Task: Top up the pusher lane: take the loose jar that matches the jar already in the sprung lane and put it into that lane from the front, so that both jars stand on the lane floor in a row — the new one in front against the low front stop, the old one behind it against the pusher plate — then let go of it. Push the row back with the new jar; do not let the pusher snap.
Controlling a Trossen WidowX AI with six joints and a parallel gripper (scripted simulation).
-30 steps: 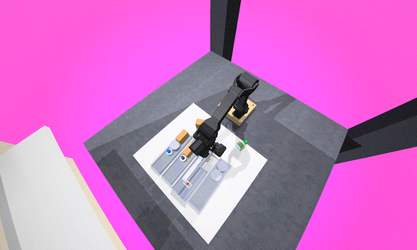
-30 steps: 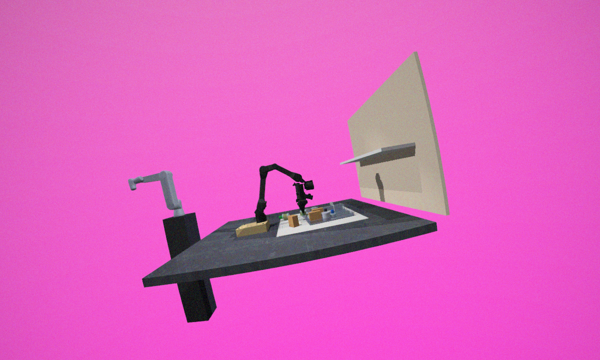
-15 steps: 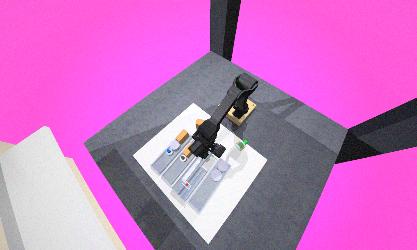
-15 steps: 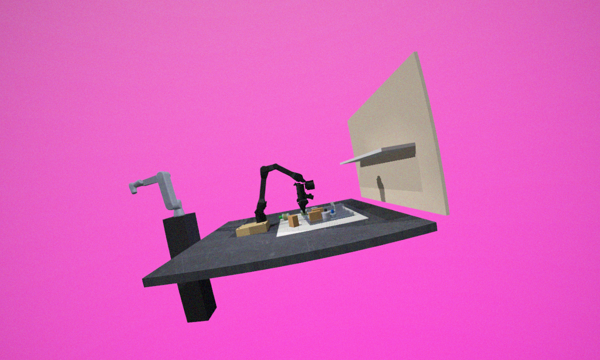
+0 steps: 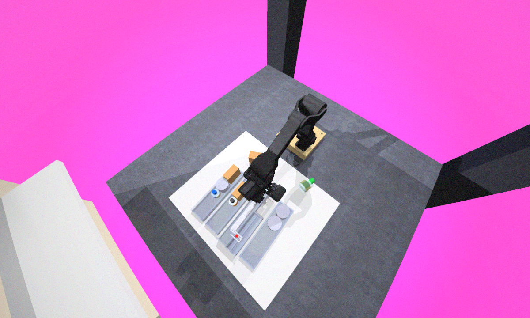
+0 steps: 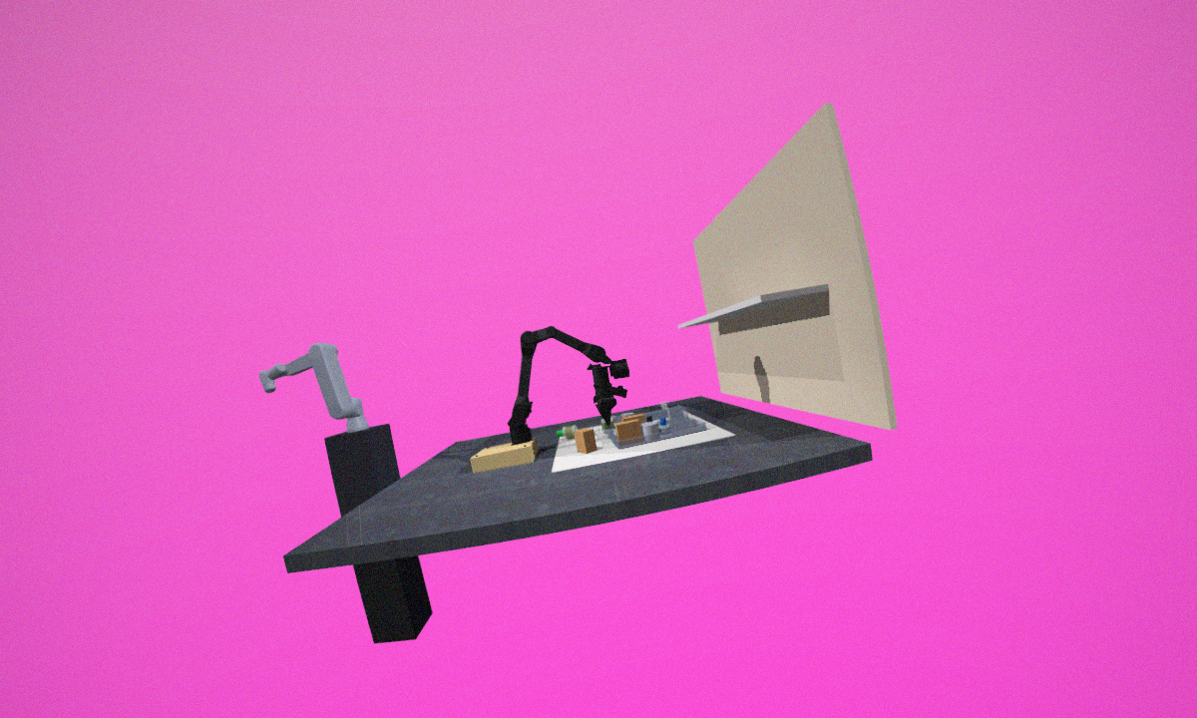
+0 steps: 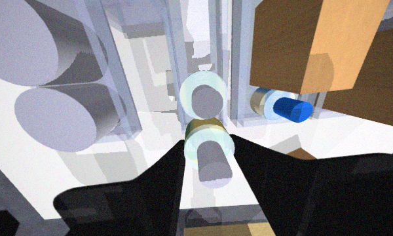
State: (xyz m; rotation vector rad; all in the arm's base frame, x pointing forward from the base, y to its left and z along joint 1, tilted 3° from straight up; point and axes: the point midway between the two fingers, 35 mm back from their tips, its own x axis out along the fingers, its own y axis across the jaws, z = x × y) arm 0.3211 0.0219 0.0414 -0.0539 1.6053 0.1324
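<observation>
Pincer (image 5: 265,199) (image 6: 608,423) (image 7: 206,141) clamped on a grey-capped jar (image 7: 213,157), above a white mat (image 5: 272,290) (image 6: 576,461) (image 7: 29,183) on dark tabletop (image 5: 361,221) (image 6: 602,491).

You won't find any text, label wording, brand, number or sign that can be read in these views.
</observation>
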